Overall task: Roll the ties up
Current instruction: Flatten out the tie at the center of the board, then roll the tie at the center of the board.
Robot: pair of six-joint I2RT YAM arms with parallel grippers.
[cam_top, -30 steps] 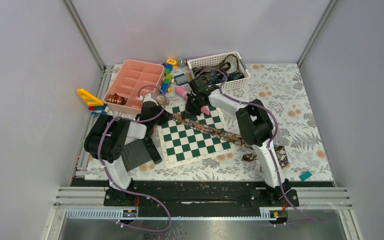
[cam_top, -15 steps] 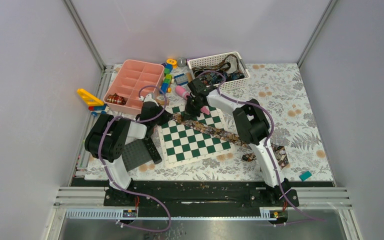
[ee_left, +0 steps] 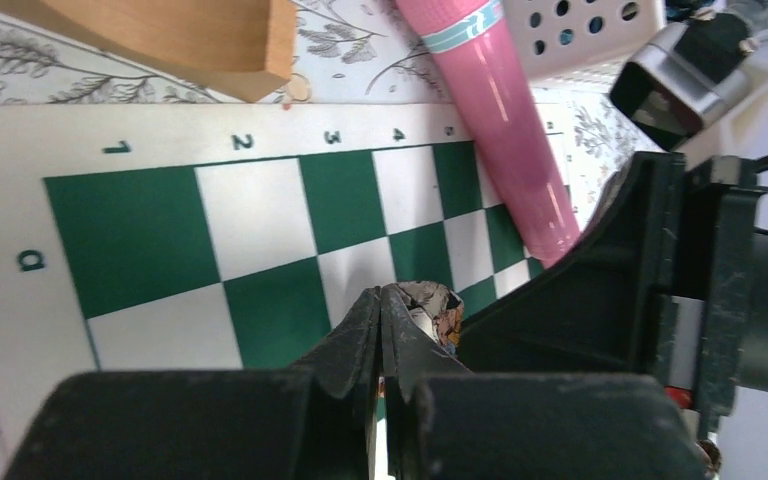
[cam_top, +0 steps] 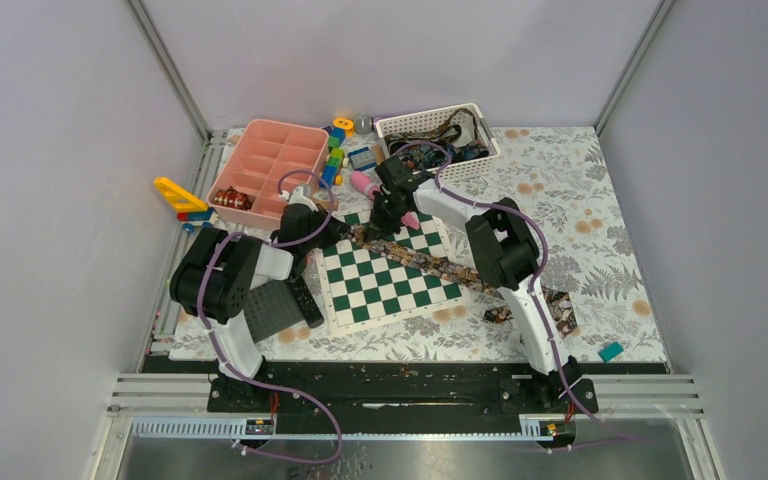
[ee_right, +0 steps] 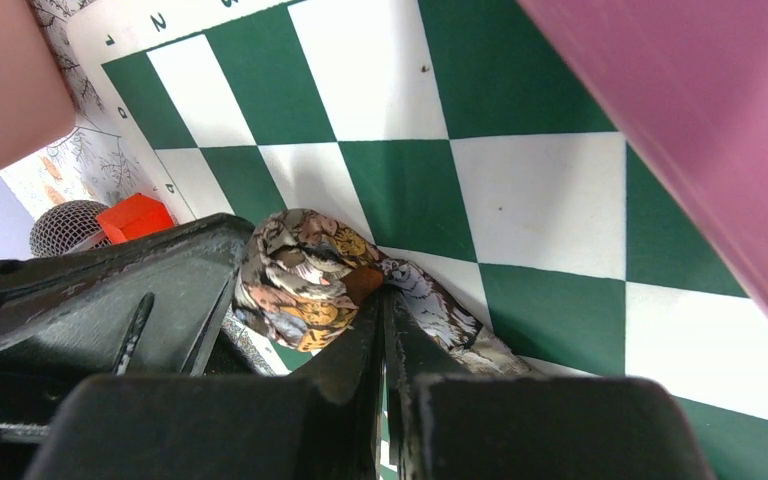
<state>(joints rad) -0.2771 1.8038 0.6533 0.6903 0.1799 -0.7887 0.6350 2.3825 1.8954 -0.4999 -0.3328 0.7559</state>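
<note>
ok so one long tie (cam_top: 430, 262) is lying diagonally across the one chessboard (cam_top: 390, 290), running from the far-left corner down to the near right, where it trails off onto the flowery table cover (cam_top: 580, 200); both arms meet at its far-left end. The right gripper (ee_right: 385, 300) has its fingers pressed together with the fabric pinched at the tips, and the tie's end curls up into a little fold just left of them. The left gripper (ee_left: 381, 305) is squeezed together too, right against that same end; can't really tell if any fabric is caught in it. One pink tube (ee_left: 515, 130) lies beside them, its tip on the board. One small patterned coil (cam_top: 230, 199) sits in the near-left compartment of the pink tray (cam_top: 285, 125); more ties are piled in the one white basket (cam_top: 480, 165) at the far side, can't count those.
</note>
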